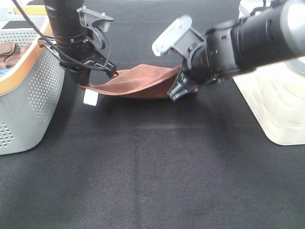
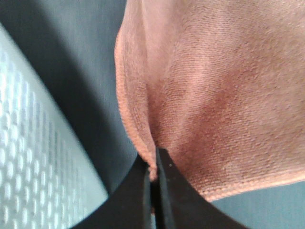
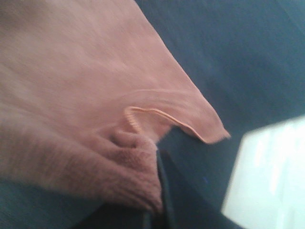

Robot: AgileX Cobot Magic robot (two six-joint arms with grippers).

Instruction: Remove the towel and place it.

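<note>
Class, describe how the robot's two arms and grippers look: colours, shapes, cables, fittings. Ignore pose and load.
Both arms are black, round-bodied tubes. The left arm carries looping black cables. The right arm has a pale grey section and a silver bracket near its wrist. The left gripper and right gripper have slim black fingers.

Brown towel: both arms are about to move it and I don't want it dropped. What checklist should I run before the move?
1. Left gripper shut on the brown terry towel's edge: ok.
2. Right gripper shut on its other end: ok.
3. Towel's sagging middle lifted off the black tablecloth: cannot tell.
4. Grey perforated plastic basket clear of the left gripper: cannot tell, very close.
</note>
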